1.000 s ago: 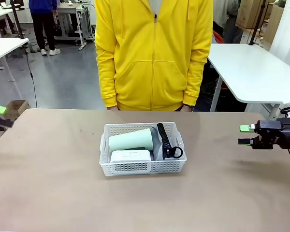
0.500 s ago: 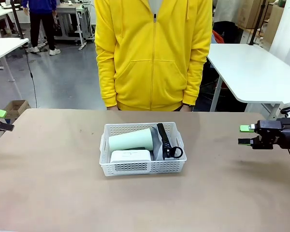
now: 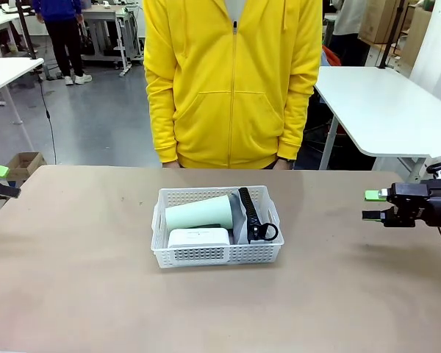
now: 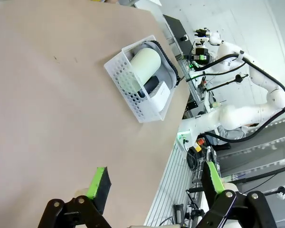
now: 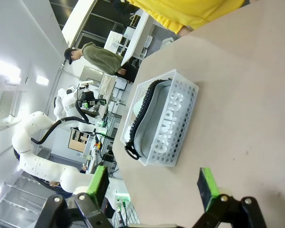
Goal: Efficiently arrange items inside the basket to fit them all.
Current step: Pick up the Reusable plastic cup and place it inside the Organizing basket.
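White perforated plastic basket (image 3: 217, 254) sits mid-table w/ pale green cup (image 3: 198, 215), small white box (image 3: 198, 237), grey zip pouch (image 3: 242, 224) inside. L gripper (image 4: 154, 183) & R gripper (image 3: 375, 205) both hang at table edges, jaws apart, nothing held.

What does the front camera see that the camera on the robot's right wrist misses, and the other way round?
Front view alone: a clear look at the pale green cup lying on its side and the small white box in front of it. Right wrist view alone: the basket's end wall with its cut-out lettering, and this right gripper seen from behind, jaws apart. Both: the white basket, the grey pouch standing on edge in it, the brown table.
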Robot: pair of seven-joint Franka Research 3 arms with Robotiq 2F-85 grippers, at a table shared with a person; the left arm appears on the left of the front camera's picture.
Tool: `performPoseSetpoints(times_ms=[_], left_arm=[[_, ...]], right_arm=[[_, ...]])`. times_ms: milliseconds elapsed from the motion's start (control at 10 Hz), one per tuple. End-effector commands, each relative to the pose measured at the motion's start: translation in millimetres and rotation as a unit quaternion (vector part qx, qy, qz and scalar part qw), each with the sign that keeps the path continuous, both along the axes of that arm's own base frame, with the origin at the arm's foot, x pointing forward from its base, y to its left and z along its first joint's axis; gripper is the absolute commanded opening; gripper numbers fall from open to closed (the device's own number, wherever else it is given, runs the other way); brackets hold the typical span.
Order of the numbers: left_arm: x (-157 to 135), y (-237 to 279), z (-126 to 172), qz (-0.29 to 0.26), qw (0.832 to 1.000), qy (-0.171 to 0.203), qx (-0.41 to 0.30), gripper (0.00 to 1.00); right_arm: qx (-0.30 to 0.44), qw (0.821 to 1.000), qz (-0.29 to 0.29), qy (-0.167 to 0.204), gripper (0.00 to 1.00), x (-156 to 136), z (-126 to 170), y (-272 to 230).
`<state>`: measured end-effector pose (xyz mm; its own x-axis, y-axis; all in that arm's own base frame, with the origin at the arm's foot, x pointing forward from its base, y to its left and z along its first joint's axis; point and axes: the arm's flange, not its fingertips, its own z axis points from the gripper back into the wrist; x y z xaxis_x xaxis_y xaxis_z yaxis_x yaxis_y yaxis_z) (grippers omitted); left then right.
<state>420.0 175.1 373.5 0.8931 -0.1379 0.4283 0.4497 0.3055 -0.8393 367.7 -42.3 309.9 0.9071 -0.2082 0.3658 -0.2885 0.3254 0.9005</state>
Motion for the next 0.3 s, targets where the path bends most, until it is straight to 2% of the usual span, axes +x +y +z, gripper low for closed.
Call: performPoseSetpoints(times_ms=[0,200], left_arm=[[-2.3,-2.4,0.8,0.004,1.0,0.006,0.003,1.0],[-2.3,-2.4,0.8,0.004,1.0,0.006,0.003,1.0]], right_arm=[[0.0,1.0,0.004,0.0,1.0,-1.4,3.0,-2.1],[0.0,1.0,0.004,0.0,1.0,-1.4,3.0,-2.1]])
